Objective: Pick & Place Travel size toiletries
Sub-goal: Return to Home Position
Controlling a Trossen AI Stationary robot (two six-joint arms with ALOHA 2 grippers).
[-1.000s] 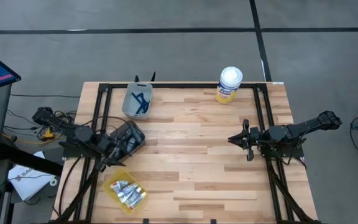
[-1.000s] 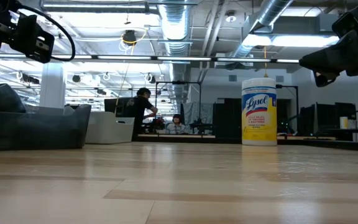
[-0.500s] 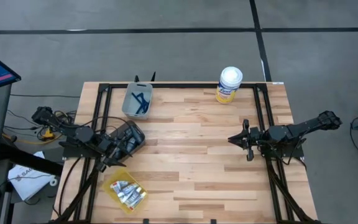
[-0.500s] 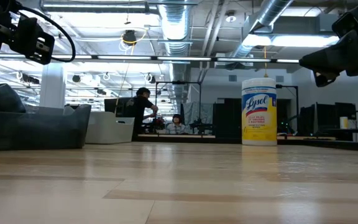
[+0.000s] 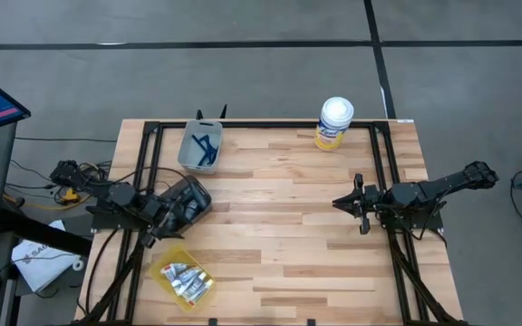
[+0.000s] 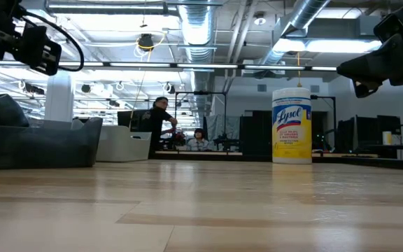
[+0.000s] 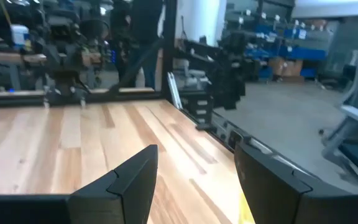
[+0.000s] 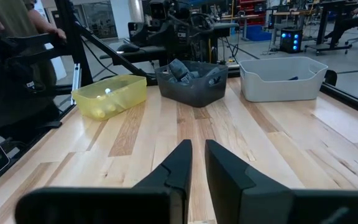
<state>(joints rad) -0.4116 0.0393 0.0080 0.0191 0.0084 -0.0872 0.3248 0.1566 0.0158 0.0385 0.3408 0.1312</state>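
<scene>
Small white tubes (image 5: 184, 279) lie in a yellow bin (image 5: 163, 268) near the table's near left corner. Dark-blue razors (image 5: 203, 147) lie in a pale grey bin (image 5: 187, 156) at the far left. A dark bin (image 5: 188, 197) with dark grey pieces (image 8: 179, 68) stands between them. My left gripper (image 5: 163, 228) hovers open and empty at the left edge, between the dark bin and the yellow bin; it also shows in the left wrist view (image 7: 194, 186). My right gripper (image 5: 344, 203) hovers shut and empty at the right, pointing toward the bins (image 8: 197, 155).
A yellow canister with a white lid (image 5: 334, 123) stands at the table's far edge, right of centre. A black frame (image 5: 381, 163) runs along the table's sides. People work in the room behind (image 6: 161, 119). Bare wood lies between the two arms (image 5: 279, 217).
</scene>
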